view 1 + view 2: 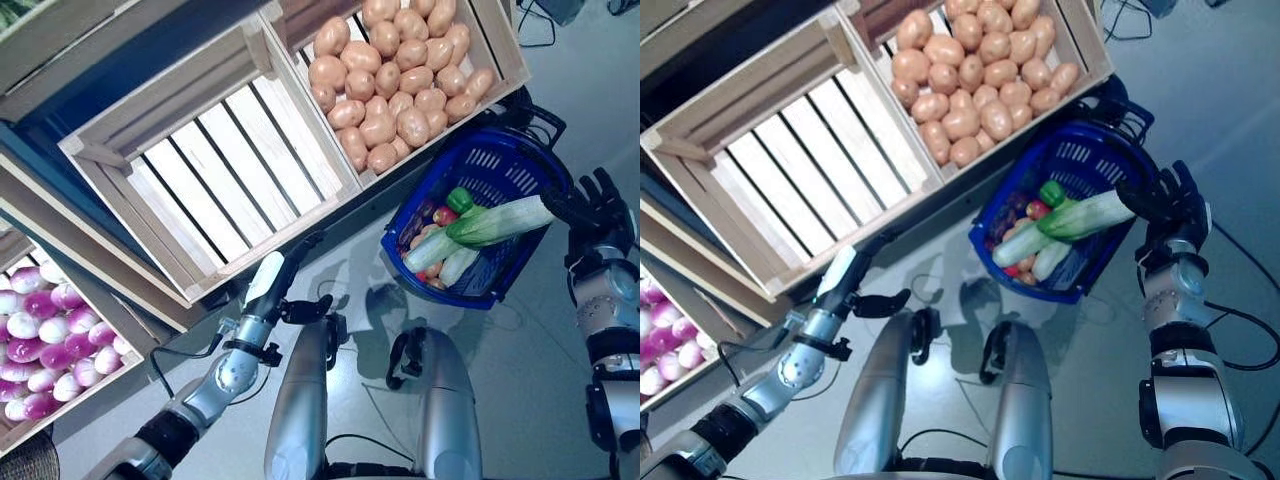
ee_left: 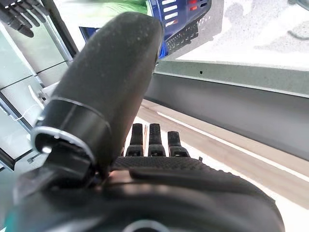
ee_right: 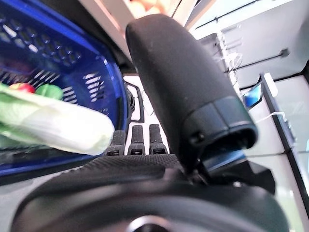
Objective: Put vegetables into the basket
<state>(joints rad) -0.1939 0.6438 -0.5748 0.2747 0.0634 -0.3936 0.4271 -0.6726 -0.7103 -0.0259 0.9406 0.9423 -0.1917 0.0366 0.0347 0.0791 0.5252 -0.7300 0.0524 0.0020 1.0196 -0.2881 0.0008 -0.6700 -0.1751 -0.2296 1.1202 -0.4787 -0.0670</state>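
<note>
We cannot identify the small items under the leek (image 1: 497, 222) in the basket (image 1: 505, 165). The crate of purple turnips (image 1: 45, 340) is cut off at the left edge.

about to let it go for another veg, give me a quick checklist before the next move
1. Long pale green vegetable placed: ok. It lies across the blue basket with its white end past the rim, beside the right hand.
2. Right hand free: ok. Fingers straight in the right wrist view, holding nothing.
3. Left hand free: ok. Open, at the front edge of the empty slatted crate.
4. Room in basket: ok. Bare blue mesh shows above the red and green items.
5. Stock to pick: ok. Potatoes fill the next crate.
6. Basket stable: cannot tell.
</note>
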